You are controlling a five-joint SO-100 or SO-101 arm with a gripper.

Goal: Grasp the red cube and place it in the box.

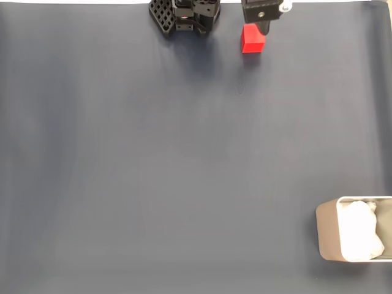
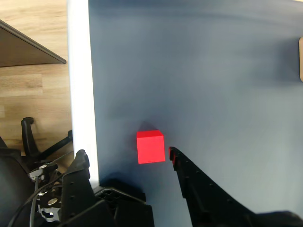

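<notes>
1. The red cube [image 1: 252,39] sits on the dark blue mat [image 1: 184,159], far from the box [image 1: 326,236]. In the fixed view the box is at the lower right edge of the mat, and the cube is well apart from it near the top edge, across most of the mat.

2. So the job looks barely begun to me. The cube is not gripped or lifted, and nothing red lies in the box, which holds just its white paper lining [image 1: 361,237].

3. Everything is left to do: close on the cube, lift it, carry it across the mat to the box and let go over the lining.

4. In the wrist view the gripper [image 2: 127,154] is spread wide, with the cube [image 2: 150,147] sitting between its two fingers on the mat.

5. The right-hand finger in that view has its tip just beside the cube's lower right corner. I cannot tell whether it touches. The other finger is well clear, out near the white border of the mat [image 2: 81,94].

6. The gripper has hold of nothing. The cube rests flat with its faces roughly square to the camera.

7. In the fixed view, the arm's black body [image 1: 187,15] hangs at the top edge, as far from the box as the cube is, and a black part of it overlaps the cube's top.
</notes>
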